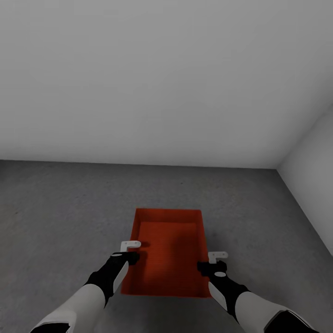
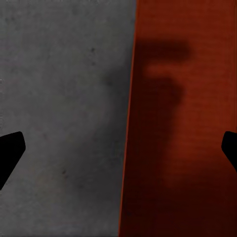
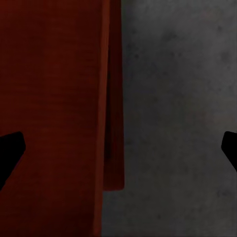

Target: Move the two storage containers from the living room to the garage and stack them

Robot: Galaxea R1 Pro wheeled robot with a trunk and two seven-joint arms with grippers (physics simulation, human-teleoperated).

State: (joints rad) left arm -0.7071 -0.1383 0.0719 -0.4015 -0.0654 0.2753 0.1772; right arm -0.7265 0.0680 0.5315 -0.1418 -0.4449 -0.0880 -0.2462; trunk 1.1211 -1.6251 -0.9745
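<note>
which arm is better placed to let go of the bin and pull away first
Neither clearly. Left end effector and right end effector are both open, each straddling a side wall of the storage container on the floor. Right, slightly: its wrist view shows more bare floor.

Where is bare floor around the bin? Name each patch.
Bare floor lies left of the container, beyond it to the back wall, and right to the side wall. Crowded at its long sides: left gripper and right gripper straddle them.
</note>
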